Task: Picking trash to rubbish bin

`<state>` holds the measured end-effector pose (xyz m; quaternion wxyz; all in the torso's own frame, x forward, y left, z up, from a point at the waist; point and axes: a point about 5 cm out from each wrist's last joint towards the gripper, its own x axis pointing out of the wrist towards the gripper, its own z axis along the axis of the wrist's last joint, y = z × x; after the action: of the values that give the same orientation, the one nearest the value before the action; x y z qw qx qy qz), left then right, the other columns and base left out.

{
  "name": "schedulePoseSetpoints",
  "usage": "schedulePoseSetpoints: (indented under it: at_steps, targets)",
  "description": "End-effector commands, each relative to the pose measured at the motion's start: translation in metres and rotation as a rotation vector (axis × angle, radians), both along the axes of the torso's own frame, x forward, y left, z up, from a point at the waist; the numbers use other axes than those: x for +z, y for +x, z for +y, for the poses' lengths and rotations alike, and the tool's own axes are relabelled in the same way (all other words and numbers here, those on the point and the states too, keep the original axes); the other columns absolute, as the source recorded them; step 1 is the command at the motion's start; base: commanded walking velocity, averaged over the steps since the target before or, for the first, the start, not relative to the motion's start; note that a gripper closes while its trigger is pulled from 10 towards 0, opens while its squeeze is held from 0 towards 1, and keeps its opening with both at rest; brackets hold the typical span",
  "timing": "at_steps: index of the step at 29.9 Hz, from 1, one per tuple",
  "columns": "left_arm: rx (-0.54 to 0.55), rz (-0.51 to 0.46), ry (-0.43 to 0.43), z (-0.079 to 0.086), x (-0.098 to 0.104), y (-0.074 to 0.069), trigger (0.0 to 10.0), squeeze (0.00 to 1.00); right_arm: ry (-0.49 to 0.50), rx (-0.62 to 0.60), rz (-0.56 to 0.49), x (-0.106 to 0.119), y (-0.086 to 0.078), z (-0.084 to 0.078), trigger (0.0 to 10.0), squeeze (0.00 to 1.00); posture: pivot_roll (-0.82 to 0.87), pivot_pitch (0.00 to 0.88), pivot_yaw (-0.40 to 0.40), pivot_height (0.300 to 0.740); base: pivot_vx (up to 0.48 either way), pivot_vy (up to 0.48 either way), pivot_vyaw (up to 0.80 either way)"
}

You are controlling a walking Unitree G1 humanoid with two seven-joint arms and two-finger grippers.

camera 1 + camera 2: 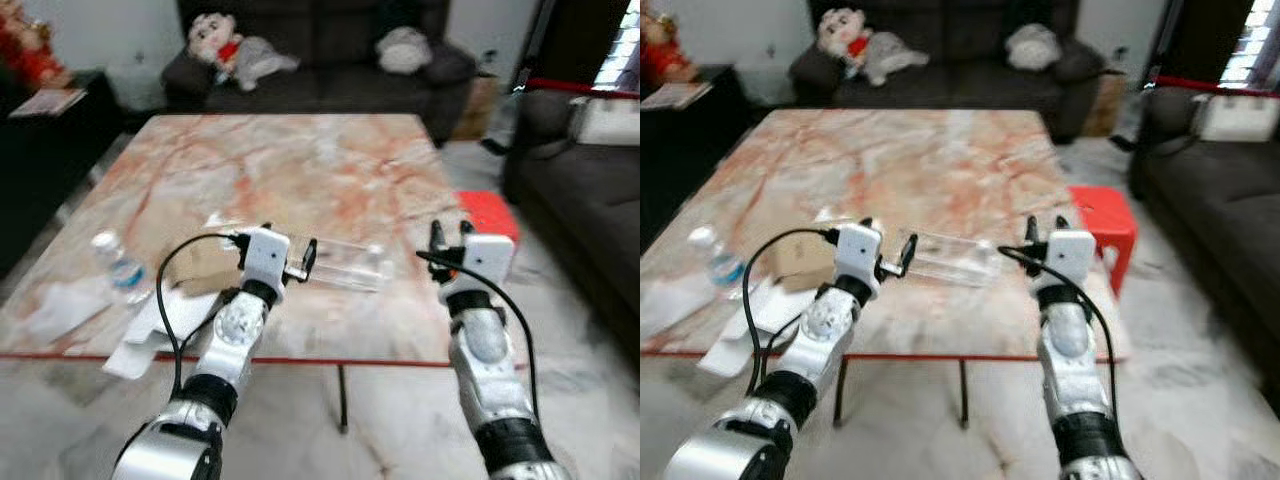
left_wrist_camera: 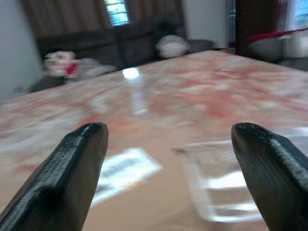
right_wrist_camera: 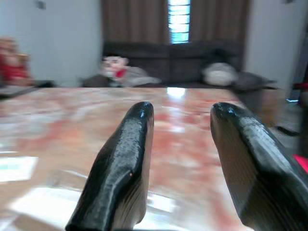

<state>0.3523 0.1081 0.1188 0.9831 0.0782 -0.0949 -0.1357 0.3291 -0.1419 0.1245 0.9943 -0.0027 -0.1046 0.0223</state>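
Left eye view: a marble table [image 1: 300,170] with pink and cream veining stands in a living room. A clear plastic container [image 1: 345,262] lies on its side near the front edge, between the two silver arms. The left gripper [image 1: 277,250] is held over the table just beside the container's left end, its black fingers spread apart and holding nothing. The right gripper [image 1: 450,236] is raised at the table's right front corner, fingers pointing forward with a narrow gap between them, also holding nothing. On the table's left front part lie a small water bottle [image 1: 115,262], a piece of brown cardboard [image 1: 195,270], white paper [image 1: 150,325] and a crumpled tissue [image 1: 55,305]. A red stool [image 1: 488,215] stands right of the table. A dark sofa [image 1: 320,60] behind carries a plush toy [image 1: 232,50] and a grey cushion [image 1: 405,48].

Right eye view: the same scene; a second dark sofa [image 1: 1230,200] runs along the right side.

Left wrist view: two black fingertips [image 2: 77,159] stand wide apart above the tabletop, and the blurred clear container lies just ahead, nearer one finger.

Right wrist view: two black fingers [image 3: 127,163] are slightly parted over the marble, with the clear container low in the blurred foreground and the sofa and plush toy beyond
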Motion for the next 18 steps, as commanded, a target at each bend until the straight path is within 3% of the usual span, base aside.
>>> schedulePoseSetpoints:
  at_steps: [1,18]
  targets:
    - [-0.029,-0.014,0.010,-0.0099,0.0048,0.0010,10.0,0.00,0.005,-0.030,-0.007,0.0012,0.0001,-0.0108,10.0,0.00,0.07,0.000,0.028,0.740,0.356,0.000,0.00]
    - [-0.047,-0.016,0.015,-0.0122,0.0063,0.0011,10.0,0.00,0.055,-0.074,0.018,-0.0009,0.0019,-0.0204,10.0,0.00,0.07,0.000,0.025,0.740,0.357,0.000,0.00]
